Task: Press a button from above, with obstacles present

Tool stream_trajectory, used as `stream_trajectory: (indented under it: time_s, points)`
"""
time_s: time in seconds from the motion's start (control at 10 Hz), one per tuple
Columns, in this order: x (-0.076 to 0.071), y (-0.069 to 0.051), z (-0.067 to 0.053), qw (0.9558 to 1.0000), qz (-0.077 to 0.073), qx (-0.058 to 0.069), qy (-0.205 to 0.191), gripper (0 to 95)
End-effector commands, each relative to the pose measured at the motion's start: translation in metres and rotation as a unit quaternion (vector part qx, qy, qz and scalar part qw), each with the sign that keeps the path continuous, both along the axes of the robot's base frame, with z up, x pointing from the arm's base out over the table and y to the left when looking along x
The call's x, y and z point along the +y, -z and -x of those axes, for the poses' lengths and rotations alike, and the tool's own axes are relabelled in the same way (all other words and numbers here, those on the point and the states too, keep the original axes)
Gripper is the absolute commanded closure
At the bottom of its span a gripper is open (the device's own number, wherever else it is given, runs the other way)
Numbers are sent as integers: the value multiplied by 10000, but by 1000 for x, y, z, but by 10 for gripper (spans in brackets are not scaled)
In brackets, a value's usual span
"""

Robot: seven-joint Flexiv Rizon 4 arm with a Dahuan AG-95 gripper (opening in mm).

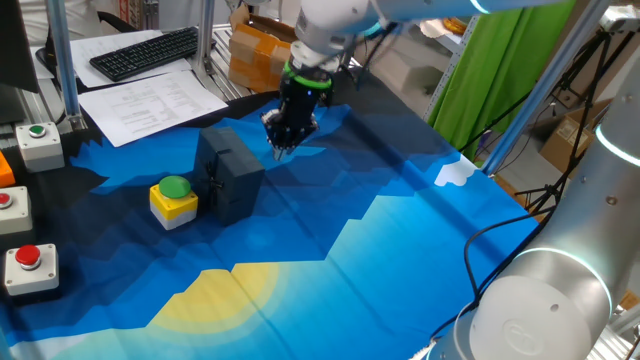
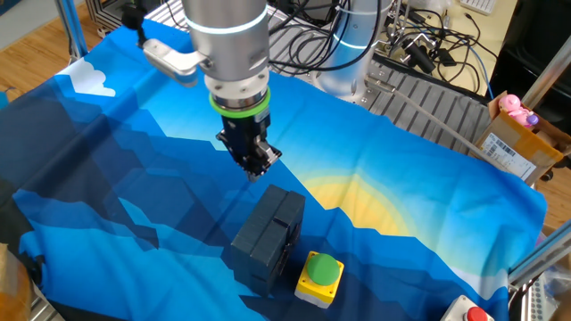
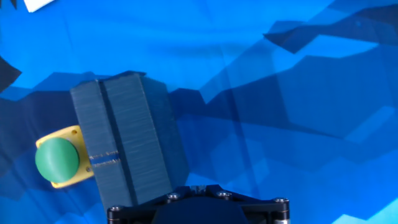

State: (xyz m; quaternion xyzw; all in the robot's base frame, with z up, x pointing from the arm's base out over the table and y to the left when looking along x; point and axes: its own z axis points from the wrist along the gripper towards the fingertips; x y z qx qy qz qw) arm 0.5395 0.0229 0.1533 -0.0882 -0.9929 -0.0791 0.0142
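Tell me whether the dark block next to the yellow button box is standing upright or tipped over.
Upright. The dark block stands on the cloth, its top above the green button on the yellow box.

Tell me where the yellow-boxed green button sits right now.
In one fixed view the button sits left of centre on the blue cloth, right beside the dark block, which stands between it and the gripper.
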Motion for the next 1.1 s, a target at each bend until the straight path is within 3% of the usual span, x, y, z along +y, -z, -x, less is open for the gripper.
stream_trajectory:
  time_s: [0.1, 0.6, 0.8, 1.1]
  points:
    - [0, 0, 2, 10000, 19, -79, -16, 950]
    - [2, -3, 0, 10000, 2, -10, -21, 950]
    - [12, -13, -5, 9999, 5, 132, 6, 950]
    - [37, -36, -9, 9993, -8, 317, 195, 950]
